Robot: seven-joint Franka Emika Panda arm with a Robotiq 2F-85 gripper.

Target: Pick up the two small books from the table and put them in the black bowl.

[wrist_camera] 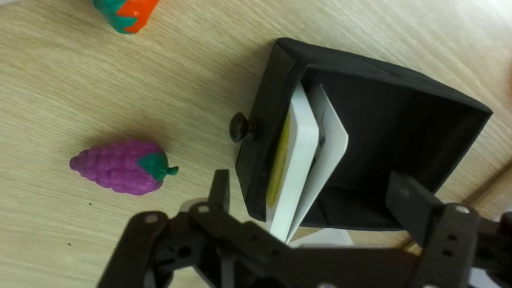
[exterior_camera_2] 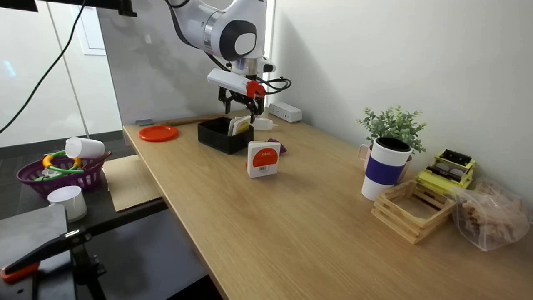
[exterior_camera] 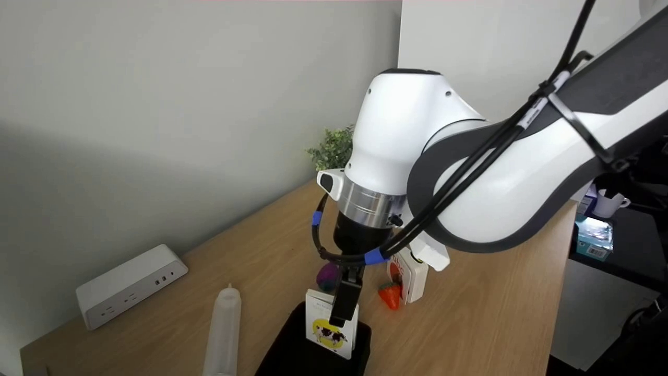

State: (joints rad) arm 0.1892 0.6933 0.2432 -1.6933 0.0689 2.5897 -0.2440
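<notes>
The black bowl is a squarish black box with a knob, and it also shows in an exterior view and the wrist view. The book with the yellow-and-black cow cover stands slightly fanned open inside it, against the knob-side wall. The book with the red cover stands upright on the table beside the bowl. My gripper is open above the bowl. Its fingers are apart on either side of the cow book, touching neither face that I can see. It also shows in an exterior view.
A purple toy grape bunch and a toy strawberry lie near the bowl. A white bottle lies beside it, and a white power strip sits by the wall. A red plate, cup and wooden crate stand farther off.
</notes>
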